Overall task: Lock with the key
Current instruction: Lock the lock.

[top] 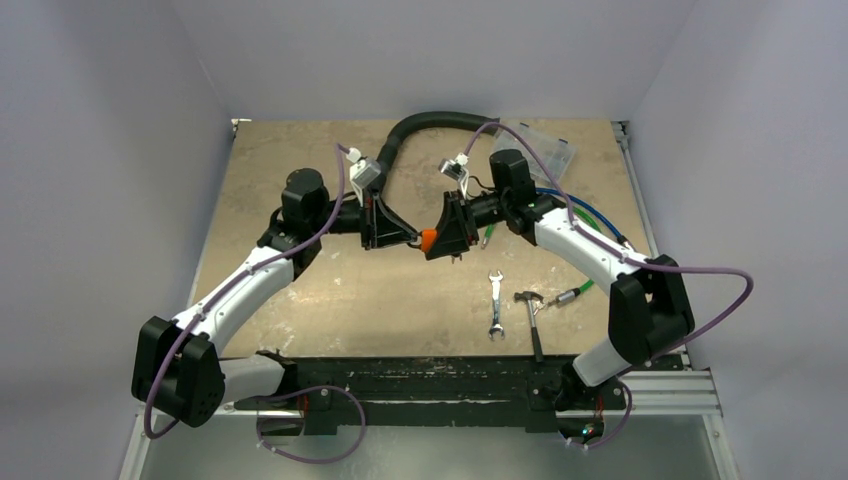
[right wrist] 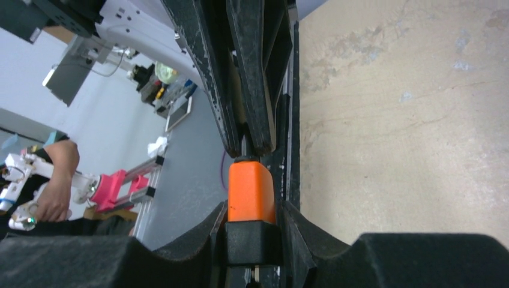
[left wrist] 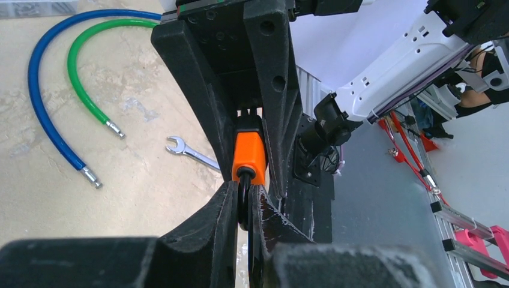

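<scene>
Left gripper (top: pixel 412 238), pinched shut on a black loop (left wrist: pixel 243 201) at one end of the orange padlock (right wrist: pixel 251 192), meets the right gripper (top: pixel 445 240), which is clamped on the padlock's body, above the tabletop's (top: pixel 300 160) centre. A wrench (top: pixel 495 305) lies toward its front edge.

Wrench (top: pixel 495 305) near hammer (top: pixel 535 325) — blue hose (left wrist: pixel 34 96) beside green hose (left wrist: pixel 71 60)

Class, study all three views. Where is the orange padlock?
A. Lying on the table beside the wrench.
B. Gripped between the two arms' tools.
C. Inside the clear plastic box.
B: the orange padlock sits between the left tool and the right tool, each closed on one end.
</scene>
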Controlling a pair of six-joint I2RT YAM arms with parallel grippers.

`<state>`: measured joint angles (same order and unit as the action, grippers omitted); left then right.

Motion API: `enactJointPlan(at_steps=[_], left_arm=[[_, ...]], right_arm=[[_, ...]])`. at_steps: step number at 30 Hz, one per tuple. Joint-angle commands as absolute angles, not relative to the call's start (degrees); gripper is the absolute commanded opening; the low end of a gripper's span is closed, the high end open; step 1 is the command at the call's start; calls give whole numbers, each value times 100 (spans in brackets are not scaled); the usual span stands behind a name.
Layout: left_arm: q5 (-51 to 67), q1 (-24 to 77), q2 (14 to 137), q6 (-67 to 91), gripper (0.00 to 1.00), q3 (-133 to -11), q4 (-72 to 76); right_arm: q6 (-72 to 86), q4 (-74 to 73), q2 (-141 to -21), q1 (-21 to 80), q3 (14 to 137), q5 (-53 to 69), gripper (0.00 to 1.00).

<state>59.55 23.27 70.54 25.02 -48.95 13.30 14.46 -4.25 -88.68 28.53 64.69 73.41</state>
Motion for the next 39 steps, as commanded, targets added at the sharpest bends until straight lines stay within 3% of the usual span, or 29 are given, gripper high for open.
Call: enactJointPlan(at_steps=[1,9,14,15,17,19,23,32,39], left_arm=[[6064,2766,7205,2729,0,-4852,1908],[6083,2795,7217,2788,0,-4815,1987],[5907,2774,7179,2081,0,-5096,1097],[5866,2744,7173,1882,3,-5185,882],[5819,2588,7137,1719,26,-5282,732],[5833,2417,7057,1951,42,-5177,1015],[5854,2229,6930,2376,51,-4942,1503],[6116,1874,6795,3739,51,-4556,3235],[5957,1855,6817,4550,40,-4256,4304]], right_arm=[[1862,963,-8823,3463,6934,7389,0],[1815,964,-8864,3542,6940,7346,0],[1505,676,-8813,3515,6930,7328,0],[1434,607,-8784,3485,6920,7258,0],[1308,480,-8733,3379,6881,7111,0],[1265,429,-8735,3217,6845,7070,0],[1186,379,-8758,2920,6772,7089,0],[1284,625,-8604,2883,6560,7002,0],[3346,3410,-8393,2883,5752,6801,0]])
